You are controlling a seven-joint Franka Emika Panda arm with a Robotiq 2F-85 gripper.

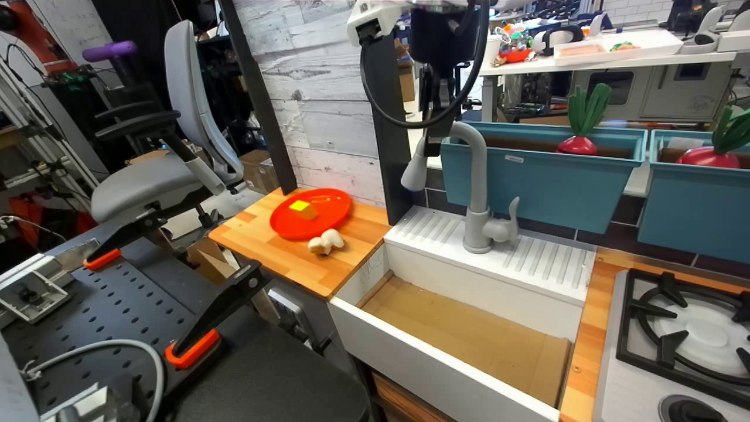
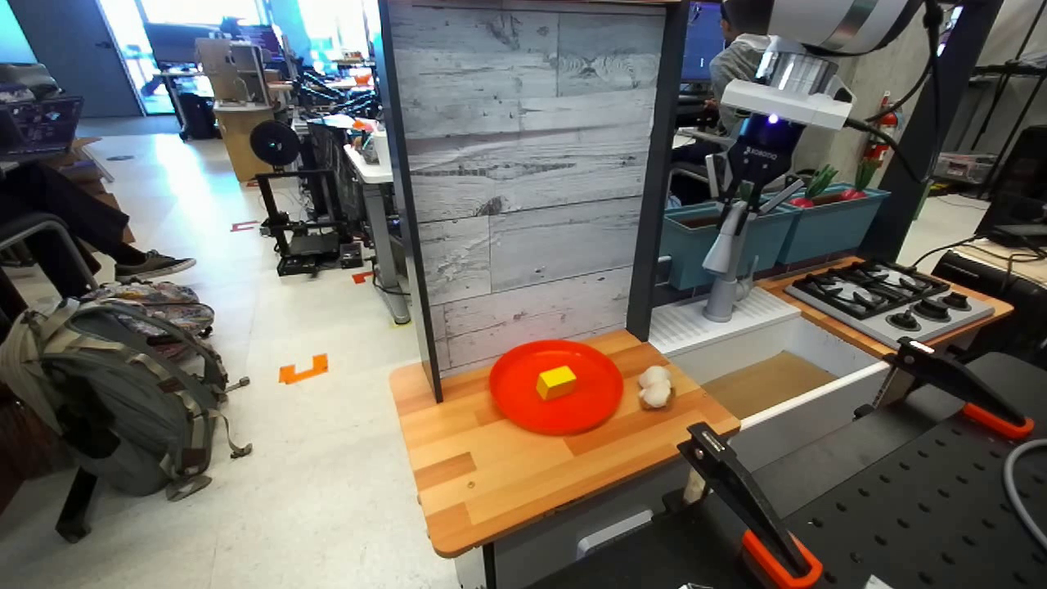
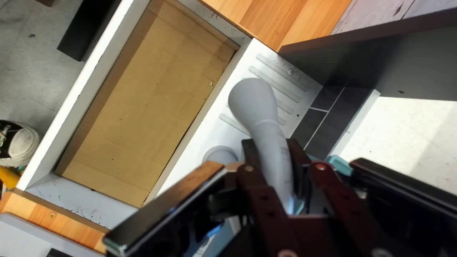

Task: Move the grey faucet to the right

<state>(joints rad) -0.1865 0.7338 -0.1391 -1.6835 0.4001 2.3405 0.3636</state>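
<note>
1. In an exterior view, white lettering [image 2: 761, 153] on the dark housing just above the claw [image 3: 272, 145] reads "ROBOTIQ".
2. Near the claw, a pale label [image 1: 514, 159] sits on the front of a teal planter [image 1: 539, 187]; its print is too small to read.
3. The grey faucet [image 1: 479, 170] is at the claw: its spout passes between the fingers, and its base stands below them on a white ribbed ledge [image 1: 433, 230] along the sink [image 1: 410, 363].
4. The faucet is matte and smooth, bent like an upturned U, with a flared nozzle [image 1: 414, 173] hanging lower than the fingertips and a small curved lever [image 1: 514, 217] at the base, below the claw.
5. The claw is drawn in to the neck's width, a finger against each side, gripping the spout near the nozzle.
6. Lower than the claw and well apart from it, a red plate [image 2: 515, 384] bearing a yellow block [image 2: 556, 382] lies on the wooden tabletop [image 2: 532, 466].
</note>
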